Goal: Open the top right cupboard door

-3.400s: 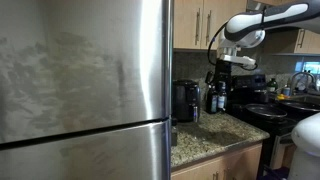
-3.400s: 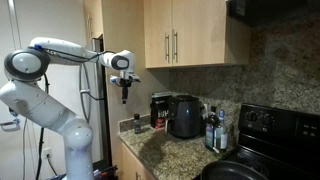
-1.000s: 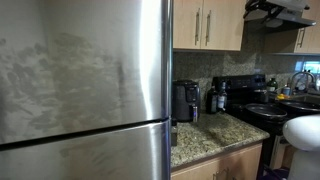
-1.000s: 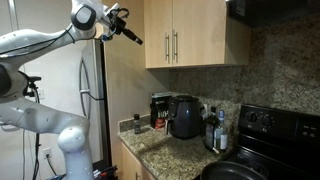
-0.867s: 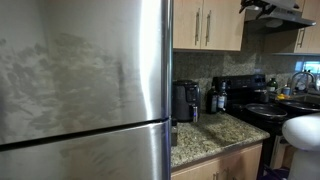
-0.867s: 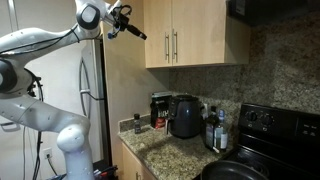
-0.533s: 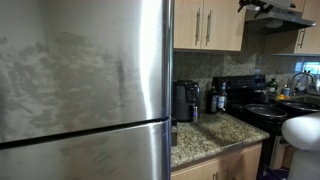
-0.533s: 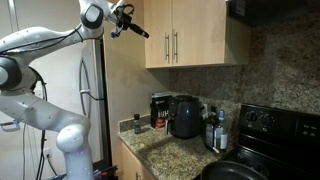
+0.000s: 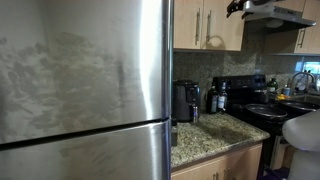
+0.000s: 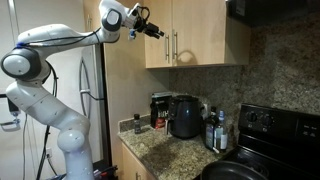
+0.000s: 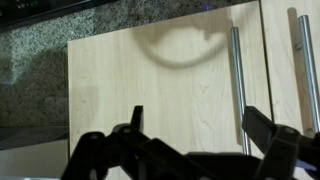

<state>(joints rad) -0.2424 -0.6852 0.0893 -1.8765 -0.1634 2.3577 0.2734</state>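
Up at the wall cabinets, the gripper (image 10: 158, 32) has risen from low over the counter and now hangs before the right door, fingers spread and empty. The top right cupboard door (image 10: 202, 35) sits flush shut, its bar handle (image 10: 176, 45) just beyond the fingertips. The approach looks nearly done, with no grasp yet made.

Claw (image 11: 195, 125) low in frame, jaws spread wide, facing tan door (image 11: 140, 80). Its bar handle (image 11: 238, 85) sits frame-right, second handle (image 11: 305, 70) just beyond. There's granite (image 11: 35, 50) top-left.
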